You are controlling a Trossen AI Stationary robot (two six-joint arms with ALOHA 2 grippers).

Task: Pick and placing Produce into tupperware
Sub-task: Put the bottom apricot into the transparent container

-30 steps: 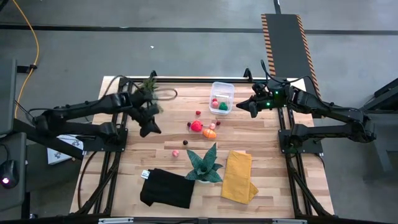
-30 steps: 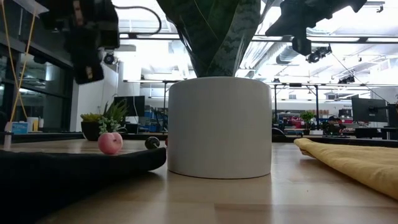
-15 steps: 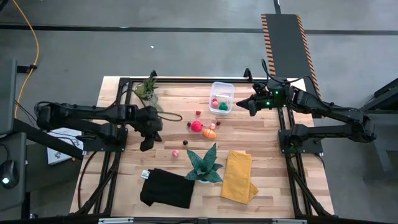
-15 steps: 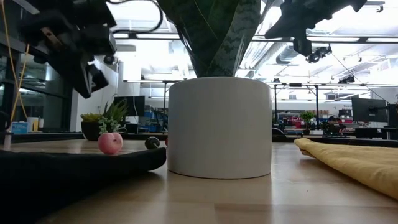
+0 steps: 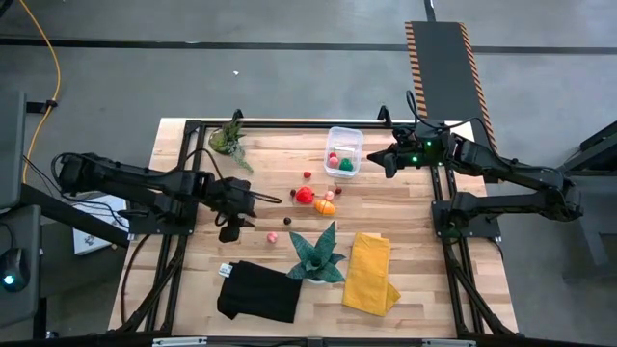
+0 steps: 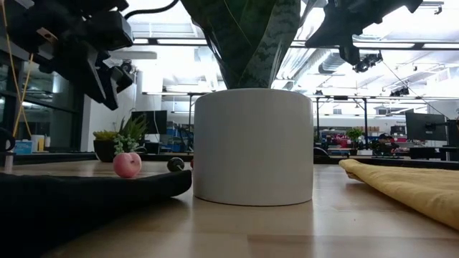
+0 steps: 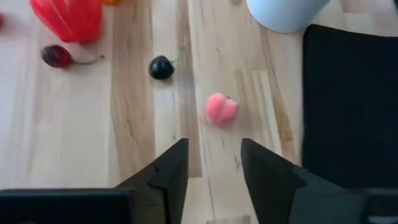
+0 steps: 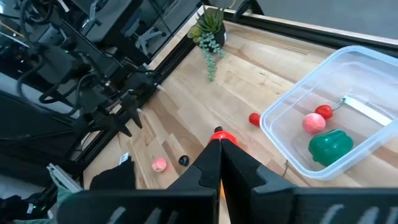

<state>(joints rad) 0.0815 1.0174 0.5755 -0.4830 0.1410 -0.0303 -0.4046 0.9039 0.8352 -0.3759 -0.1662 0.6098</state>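
Left gripper point(image 7: 213, 163), fingers spread, above small pink peach point(image 7: 221, 109): likely light, hard, rollable; best pinched across middle. Right gripper point(image 8: 219, 149) pressed together beside tupperware point(image 8: 292, 155).

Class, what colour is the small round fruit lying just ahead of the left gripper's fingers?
Pink; the fruit shows best in the left wrist view.

peach point(image 7: 221, 109) pink | cherry point(image 7: 161, 67) black | pepper point(image 8: 330, 145) green | cloth point(image 5: 369, 273) yellow | tub point(image 8: 373, 140) clear

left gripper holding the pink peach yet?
No. In the left wrist view the left gripper is open and empty, with the pink peach lying on the table just ahead of its fingertips.
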